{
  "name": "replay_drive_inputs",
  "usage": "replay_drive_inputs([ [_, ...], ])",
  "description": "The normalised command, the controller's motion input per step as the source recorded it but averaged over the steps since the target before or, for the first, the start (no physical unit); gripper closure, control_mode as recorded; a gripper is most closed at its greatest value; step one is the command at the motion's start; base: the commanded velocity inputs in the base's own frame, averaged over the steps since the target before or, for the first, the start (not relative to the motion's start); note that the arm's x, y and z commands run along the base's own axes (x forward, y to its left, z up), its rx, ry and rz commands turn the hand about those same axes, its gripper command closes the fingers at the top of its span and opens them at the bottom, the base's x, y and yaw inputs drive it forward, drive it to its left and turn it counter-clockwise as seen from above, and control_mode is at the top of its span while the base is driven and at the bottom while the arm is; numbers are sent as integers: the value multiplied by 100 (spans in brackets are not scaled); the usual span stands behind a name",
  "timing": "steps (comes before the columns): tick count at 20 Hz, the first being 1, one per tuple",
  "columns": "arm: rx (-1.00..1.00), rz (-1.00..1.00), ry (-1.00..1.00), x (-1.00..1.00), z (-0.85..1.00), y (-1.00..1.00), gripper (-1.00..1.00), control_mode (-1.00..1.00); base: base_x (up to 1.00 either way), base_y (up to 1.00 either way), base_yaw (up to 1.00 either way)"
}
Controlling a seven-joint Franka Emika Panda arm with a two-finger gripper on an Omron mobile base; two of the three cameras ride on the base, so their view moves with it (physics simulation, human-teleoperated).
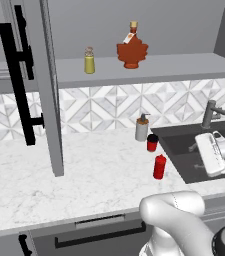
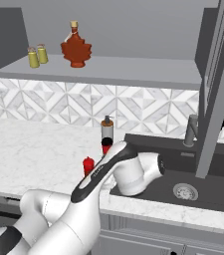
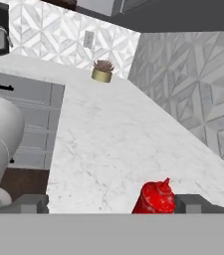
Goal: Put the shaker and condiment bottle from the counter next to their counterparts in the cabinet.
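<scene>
The red condiment bottle [image 1: 159,167] stands upright on the white marble counter [image 1: 84,175], near the sink's left edge. My gripper [image 1: 198,156] hovers over the sink just right of the bottle, open and holding nothing. In the hand view the condiment bottle [image 3: 156,198] stands a little ahead, right of the middle of the gripper [image 3: 112,204]. On the cabinet shelf [image 2: 133,69], two alike yellow-green shakers [image 2: 33,58] [image 2: 43,54] stand side by side. The maple-leaf bottle [image 2: 75,47] is to their right. My arm partly hides the condiment bottle [image 2: 88,166] in the right base view.
A grey soap pump [image 1: 142,128] and a short red shaker with a black lid [image 1: 152,143] stand behind the bottle. The dark sink [image 2: 183,187] and faucet [image 2: 190,130] lie to the right. The open cabinet door [image 1: 49,90] with its black handle hangs over the counter's left. A potted plant [image 3: 102,72] stands far off.
</scene>
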Motion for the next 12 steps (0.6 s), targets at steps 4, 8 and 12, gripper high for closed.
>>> replay_drive_inputs([
  [4, -6, 0, 0, 18, -19, 20, -100, -100, 0, 0, 0],
  [8, -5, 0, 0, 16, -20, 16, -100, -100, 0, 0, 0],
  [12, -6, 0, 0, 26, -37, 11, -100, -100, 0, 0, 0],
])
